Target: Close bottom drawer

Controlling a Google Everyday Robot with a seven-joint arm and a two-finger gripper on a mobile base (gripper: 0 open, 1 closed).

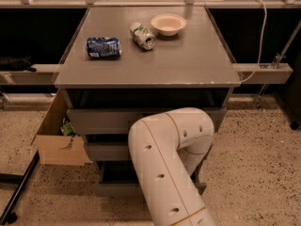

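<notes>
The bottom drawer (115, 189) is the lowest grey front of the cabinet, low in the camera view. It stands pulled out, with a dark gap above its front panel. My white arm (167, 159) bends in front of the cabinet and covers the right half of the drawer fronts. The gripper is hidden behind this arm, somewhere low by the drawers. The drawer's knob is also covered.
On the grey cabinet top (188, 60) lie a blue can (103, 47), a green-and-white can (142, 35) and a pale bowl (168, 24). An open cardboard box (59, 140) sits on the floor at the cabinet's left. The middle drawer (106, 151) and the top drawer (99, 121) are above.
</notes>
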